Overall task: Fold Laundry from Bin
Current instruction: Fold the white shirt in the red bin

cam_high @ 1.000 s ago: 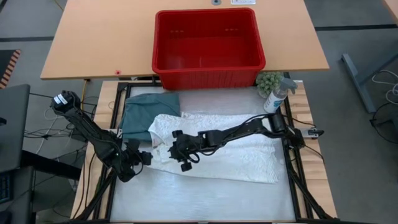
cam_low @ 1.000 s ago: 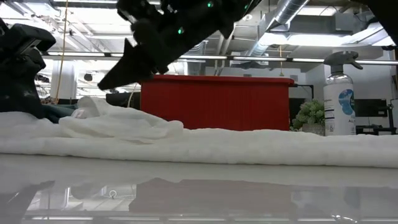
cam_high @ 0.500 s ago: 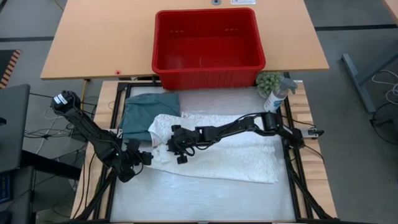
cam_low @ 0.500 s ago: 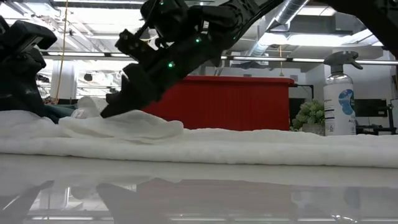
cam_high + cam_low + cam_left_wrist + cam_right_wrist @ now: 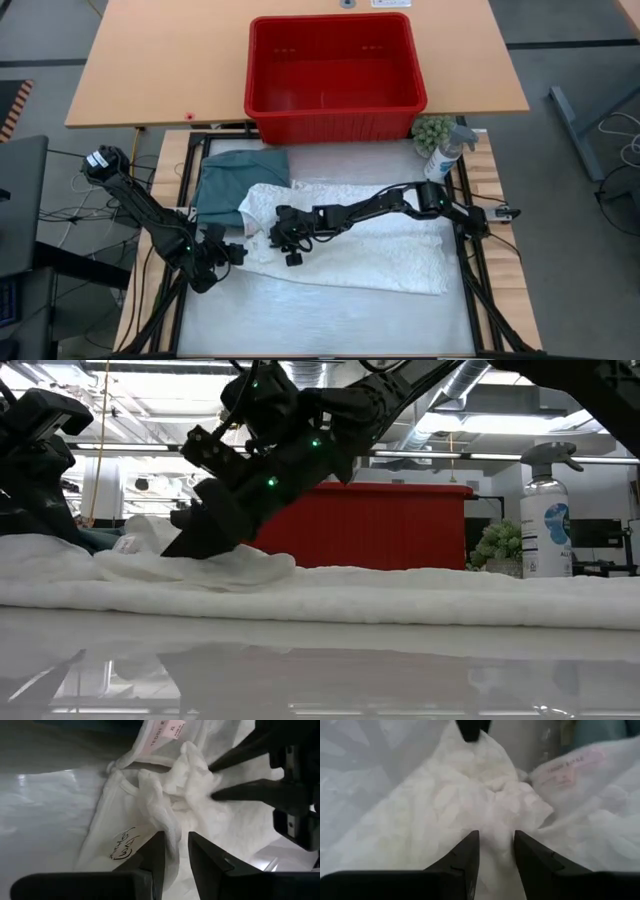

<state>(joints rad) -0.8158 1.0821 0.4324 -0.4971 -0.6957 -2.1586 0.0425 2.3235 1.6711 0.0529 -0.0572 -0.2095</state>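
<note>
The white garment (image 5: 370, 250) lies spread over the mat, with its left end bunched up. A teal garment (image 5: 235, 180) lies at the far left, partly under the white one. Beyond the mat stands the red bin (image 5: 330, 110), with bare walls and floor. My left gripper (image 5: 240, 253) is at the white garment's left end, part open around it. My right gripper (image 5: 272, 232) reaches across from the right. It is open, and its fingertips are low at the raised bunch (image 5: 192, 775), one on either side of it. No beige garment shows. My left gripper has a ridged fold of the white garment (image 5: 169, 832) between its two fingers, near a handwritten tag, slanting down from the table's left. The cloth rests on the mat, slack. My right gripper's open fingertips (image 5: 215, 795) meet the bunch from the right, slanting down, and are closing on it.
A spray bottle (image 5: 445, 155) and a small green plant (image 5: 432, 130) stand at the mat's far right corner. The bin rests on a wooden table (image 5: 160, 70) beyond the mat. The mat's near strip (image 5: 320, 320) is bare.
My right gripper has come down and a little toward the table's left, from above the white garment onto its raised bunch. Its jaws have stayed open. My left gripper and the cloth have kept still.
</note>
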